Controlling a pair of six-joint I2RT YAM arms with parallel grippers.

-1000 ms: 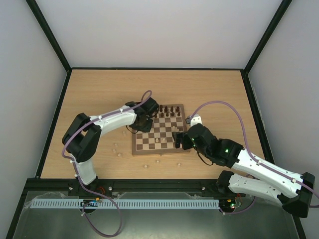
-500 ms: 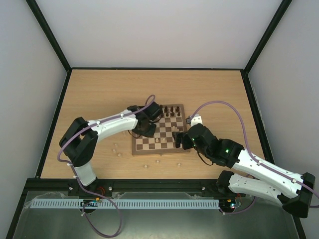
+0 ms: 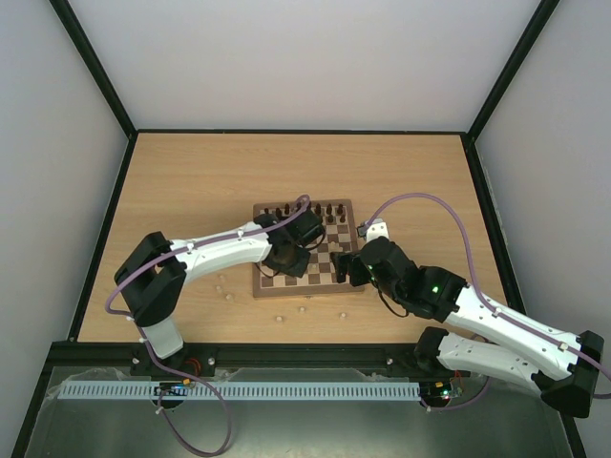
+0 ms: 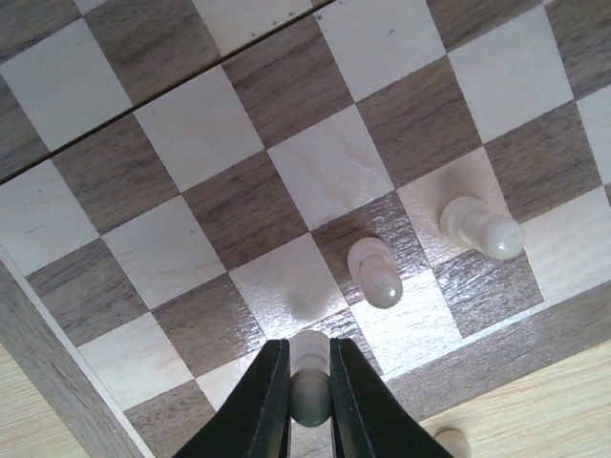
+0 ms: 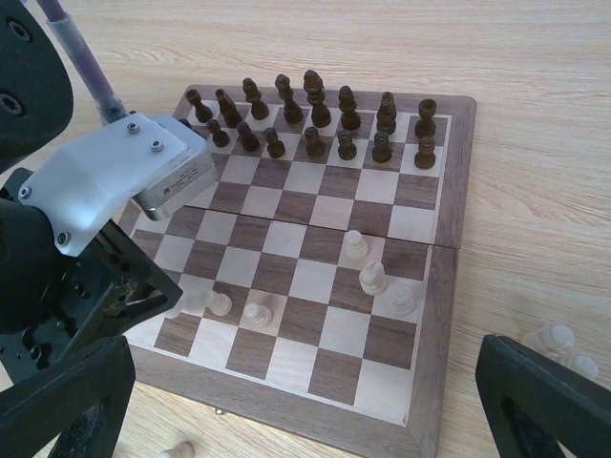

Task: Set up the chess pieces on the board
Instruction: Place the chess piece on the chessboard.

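Observation:
The board (image 3: pixel 305 292) lies mid-table; its border also shows in the right wrist view (image 5: pixel 449 305). Dark pieces (image 5: pixel 315 119) fill its two far rows. My left gripper (image 3: pixel 286 260) hovers over the near-left squares. In the left wrist view it (image 4: pixel 308 355) is shut on a cream pawn (image 4: pixel 310 399), low over the squares beside the border (image 4: pixel 535 343). Two cream pawns (image 4: pixel 374 274) stand just beyond it. Three more cream pieces (image 5: pixel 372 279) stand at the near right. My right gripper (image 3: pixel 342 267) is open and empty at the board's near-right edge.
Loose cream pieces lie on the tabletop near the board's front: some at the left (image 3: pixel 229 297), some below the front edge (image 3: pixel 280 317), and two by the right border (image 5: pixel 557 337). The left arm's wrist housing (image 5: pixel 124 181) overhangs the board's left side.
My left gripper has moved from the board's far-left corner to its near-left squares, uncovering the dark pieces there. The right arm has not moved.

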